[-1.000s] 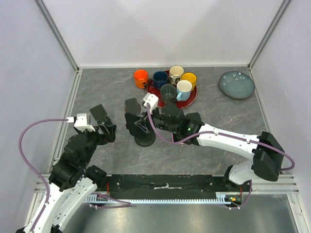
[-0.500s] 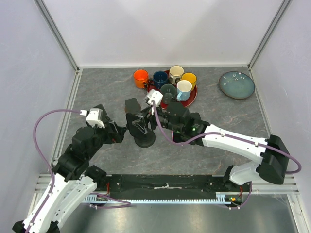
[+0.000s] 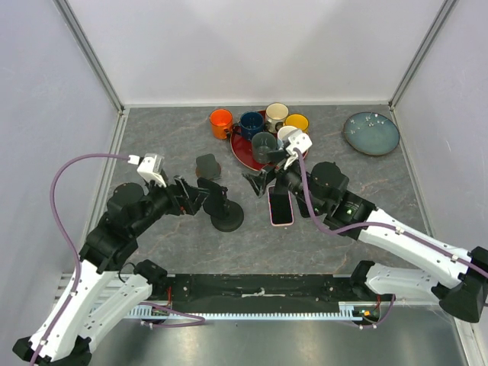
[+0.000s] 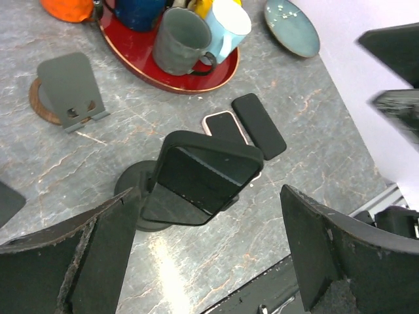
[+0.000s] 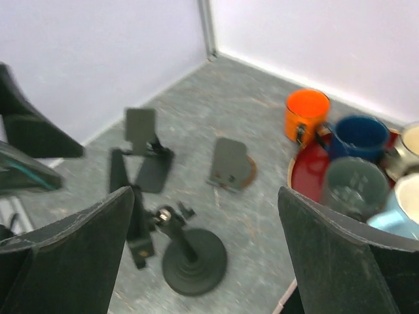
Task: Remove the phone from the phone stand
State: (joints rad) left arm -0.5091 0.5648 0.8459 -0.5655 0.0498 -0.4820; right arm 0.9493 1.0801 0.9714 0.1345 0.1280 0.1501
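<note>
The phone (image 3: 280, 207), pink-edged, lies flat on the table right of the phone stand (image 3: 227, 217); the left wrist view shows the phone (image 4: 221, 124) beside a black slab (image 4: 258, 124). The stand (image 5: 194, 255) has a round black base and a black head plate (image 4: 203, 176). I cannot tell whether that plate carries anything. My right gripper (image 3: 263, 183) hovers open over the phone's far end, holding nothing, its fingertips (image 5: 124, 209) wide apart. Left of the stand's head, my left gripper (image 3: 204, 197) is open and empty.
A red tray (image 3: 238, 149) of several mugs stands at the back with an orange mug (image 3: 220, 122) beside it. A blue plate (image 3: 371, 133) sits back right. A grey stand on a wooden coaster (image 3: 207, 165) is just behind the black stand.
My right gripper has opened and drawn back to the right from the stand; the phone now lies on the table. My left gripper has moved right, up to the stand's head.
</note>
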